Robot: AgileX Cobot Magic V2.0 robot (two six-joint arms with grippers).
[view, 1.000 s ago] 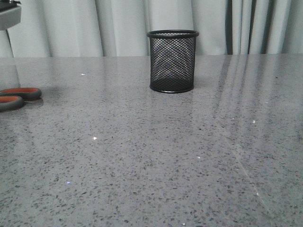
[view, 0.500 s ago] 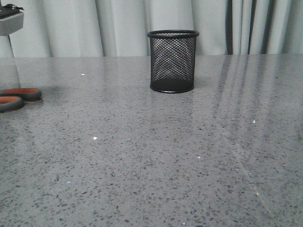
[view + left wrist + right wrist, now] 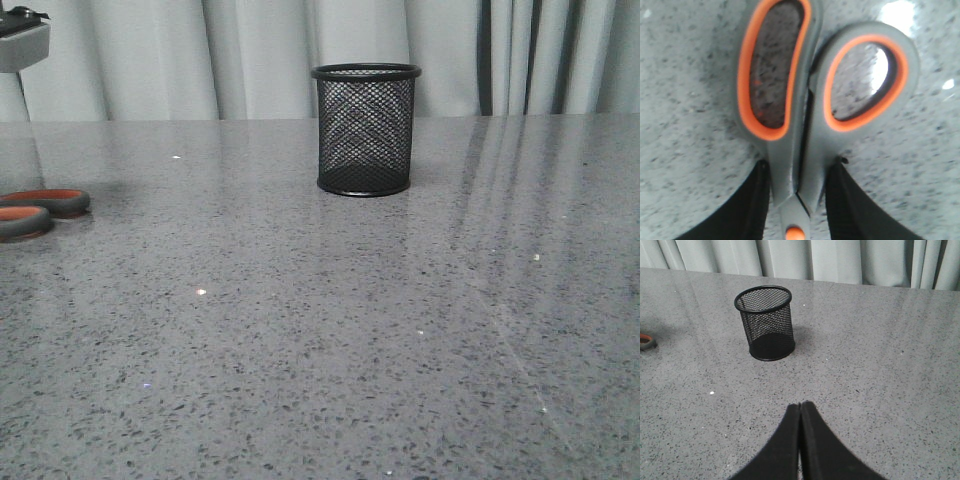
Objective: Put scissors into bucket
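Far left on the speckled grey stone surface [image 3: 300, 330], the left end effector [image 3: 797, 195] pinches the orange-lined dark grey scissors [image 3: 805, 100] lying flat. Black wire-mesh bucket [image 3: 365, 130] stands upright mid-back, well apart. Right end effector [image 3: 800, 440] is pressed together, holding nothing.

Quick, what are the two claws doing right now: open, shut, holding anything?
Left gripper: jaws closed around the scissors, just below the handle loops.
Right gripper: jaws shut, holding nothing.

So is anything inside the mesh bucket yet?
Nothing shows inside the bucket: its rim is clear and only the dark base shows through the mesh. The scissors lie on the table.
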